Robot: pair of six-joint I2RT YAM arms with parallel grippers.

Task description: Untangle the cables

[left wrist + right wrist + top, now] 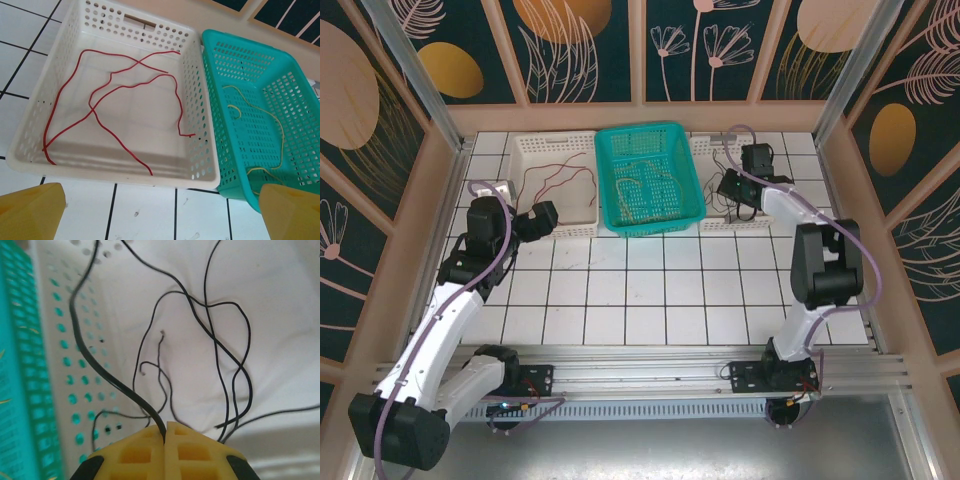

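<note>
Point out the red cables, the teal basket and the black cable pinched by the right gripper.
red cables (pixel 93 112): left wrist view, where two strands cross.
teal basket (pixel 222 140): left wrist view, its perforated left wall.
black cable (pixel 115 382): right wrist view, the thick near strand, mid-length.

A white tiled surface (pixel 650 290) is enclosed by dark teal wall panels (pixel 485 40) painted with gold leaves and pale flowers and framed in pale wood. A metal rail (pixel 650 362) is fixed along its near edge.
</note>
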